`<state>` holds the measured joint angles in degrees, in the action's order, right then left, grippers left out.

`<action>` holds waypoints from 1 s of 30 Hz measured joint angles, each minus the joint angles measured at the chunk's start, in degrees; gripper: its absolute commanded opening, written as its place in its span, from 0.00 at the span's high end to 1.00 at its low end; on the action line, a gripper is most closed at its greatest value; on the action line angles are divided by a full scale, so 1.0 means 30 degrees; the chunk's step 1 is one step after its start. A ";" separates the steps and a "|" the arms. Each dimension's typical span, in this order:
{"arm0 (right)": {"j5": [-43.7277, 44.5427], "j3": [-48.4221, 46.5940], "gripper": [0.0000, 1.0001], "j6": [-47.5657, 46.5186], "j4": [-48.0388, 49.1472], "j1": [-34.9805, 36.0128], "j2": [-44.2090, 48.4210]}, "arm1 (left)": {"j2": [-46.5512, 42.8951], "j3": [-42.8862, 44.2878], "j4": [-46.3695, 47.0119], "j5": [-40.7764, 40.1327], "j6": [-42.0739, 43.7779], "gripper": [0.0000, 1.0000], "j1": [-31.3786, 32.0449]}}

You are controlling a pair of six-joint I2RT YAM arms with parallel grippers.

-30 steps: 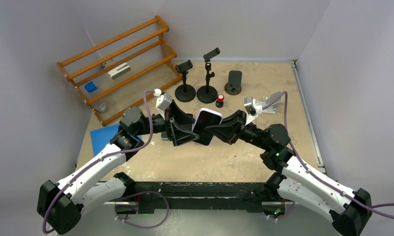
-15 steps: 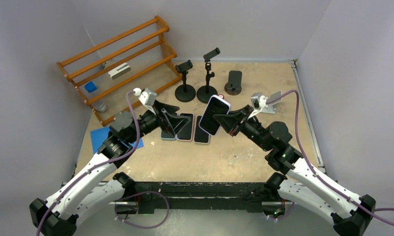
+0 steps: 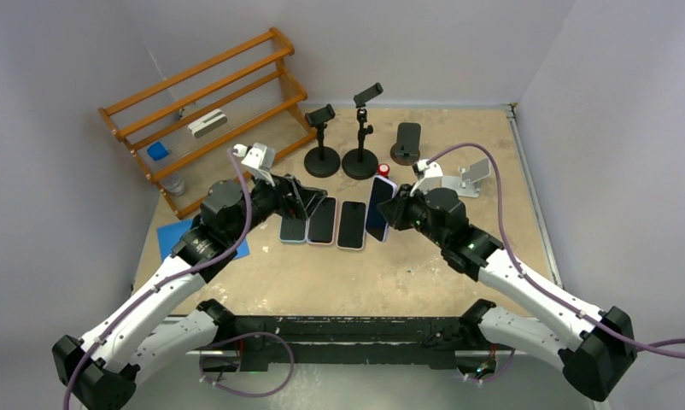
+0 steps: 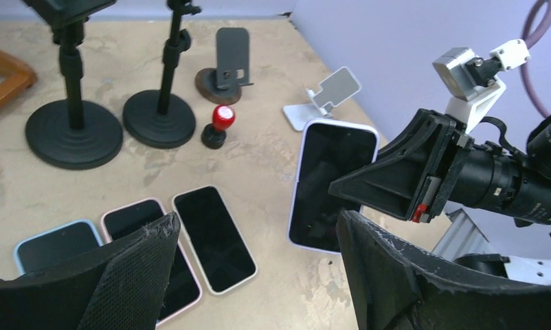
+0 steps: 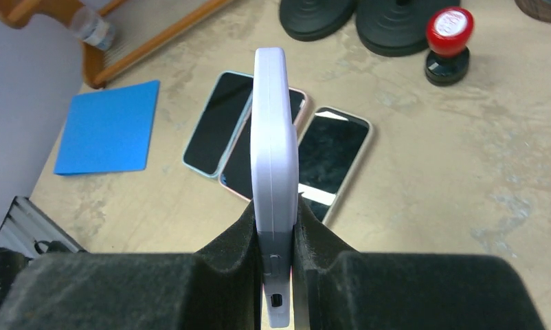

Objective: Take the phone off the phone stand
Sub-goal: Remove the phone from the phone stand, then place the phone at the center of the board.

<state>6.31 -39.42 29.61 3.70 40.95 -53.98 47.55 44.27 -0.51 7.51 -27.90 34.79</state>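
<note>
The right gripper is clamped on the phone, its pads pressed against the screen and the back. The phone is held on edge in the air, dark screen facing left. It is clear of every stand: the white folding stand at the far right, the dark stand and the two black round-based stands along the far side are all bare. It hangs just right of three other phones that lie flat in a row on the table. The left gripper hovers over the left end of that row with its jaws wide apart and nothing between them.

The lift off the stand looks done, so the step in hand is probably setting the phone down. To do that well, the right arm should turn the phone until its back faces the table. It should then lower the phone onto the bare patch to the right of the row, parallel to the nearest phone and not overlapping it. The red knob sits just beyond on the far side, so the phone should come down on the near side of it. The jaws should part only once the phone rests flat, because a drop from this height could knock it into its neighbour. The left arm has no part here and should keep away.
</note>
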 measured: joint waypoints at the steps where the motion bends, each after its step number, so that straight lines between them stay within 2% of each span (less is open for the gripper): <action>1: -0.0131 0.0007 1.00 0.0029 -0.0204 -0.0335 -0.0087 | 0.0102 0.0160 -0.0306 -0.0226 -0.0007 0.18 0.0000; 9: -0.2586 0.0197 1.00 0.0255 -0.0503 -0.3942 -0.1450 | 0.0306 0.0634 -0.1749 -0.1392 -0.0022 0.18 0.0044; 17: -0.4284 0.0197 1.00 0.0007 -0.0517 -0.4656 -0.4058 | 0.0328 0.0641 -0.1778 -0.1384 -0.0044 0.18 0.0095; 23: -0.5173 0.0197 1.00 -0.0117 -0.0270 -0.5814 -0.4758 | 0.0576 0.0670 -0.2040 -0.1268 -0.0051 0.19 0.0175; 30: -0.6273 0.0321 1.00 -0.0262 0.0372 -0.5952 -0.6251 | 0.0925 0.0750 -0.2208 -0.0918 -0.0168 0.19 0.0182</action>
<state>-12.51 -38.46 28.82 4.82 23.09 -72.73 50.33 46.52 -7.14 4.75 -28.40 35.33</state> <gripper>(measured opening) 0.169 0.815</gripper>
